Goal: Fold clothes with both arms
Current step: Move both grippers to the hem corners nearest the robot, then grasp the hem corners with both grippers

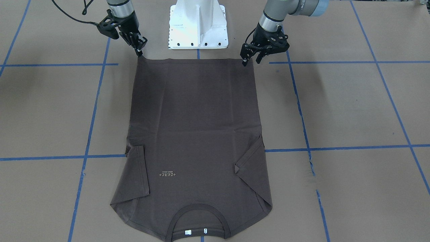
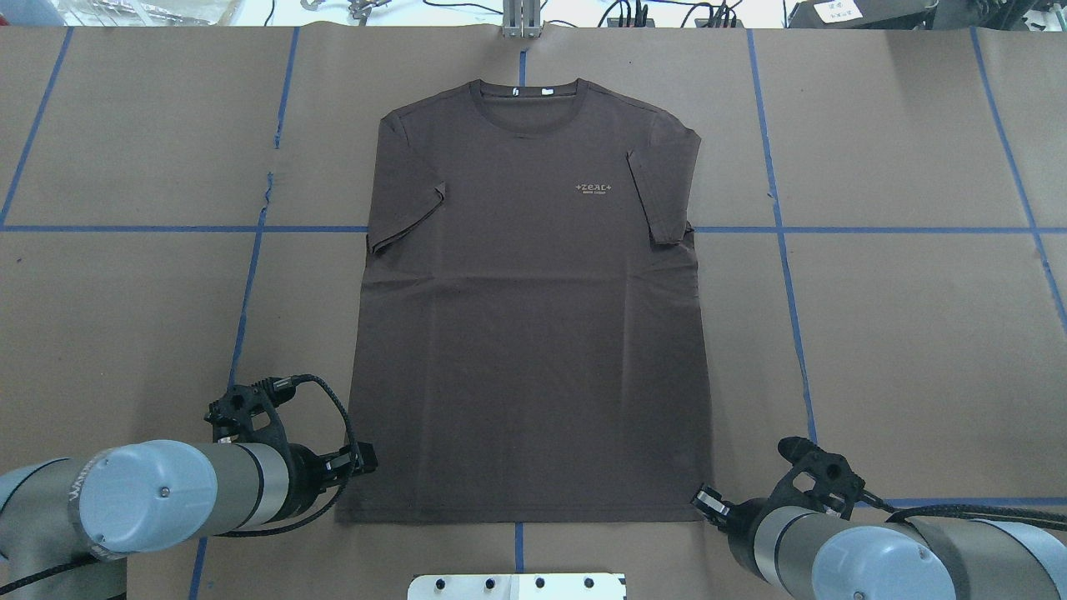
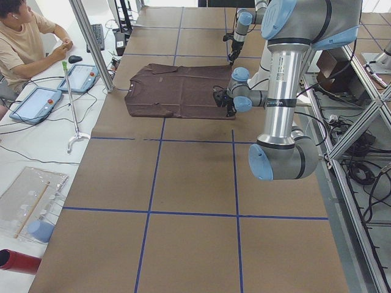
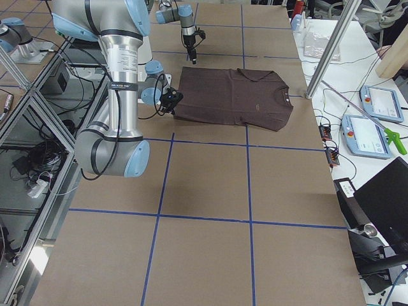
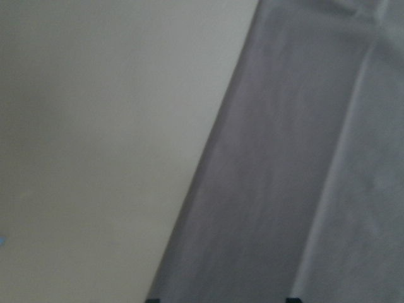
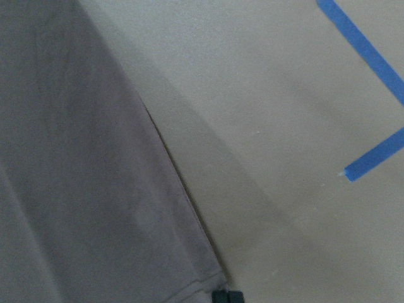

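With the dark brown short-sleeved T-shirt (image 2: 533, 333) lying flat on the brown-paper table (image 2: 917, 333), our right black two-finger gripper (image 1: 138, 52) looks pinched on one hem corner while the left gripper (image 1: 251, 61) straddles the other with jaws apart, so we should close it equally deep before lifting evenly.

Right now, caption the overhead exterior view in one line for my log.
Brown T-shirt lies flat, logo up; left tool and right tool at its hem corners.

The T-shirt (image 2: 533, 333) lies flat on the table (image 2: 917, 333), collar (image 2: 527, 90) toward the far edge — left gripper (image 2: 365, 465) at one hem corner, right gripper (image 2: 704, 500) at the other.
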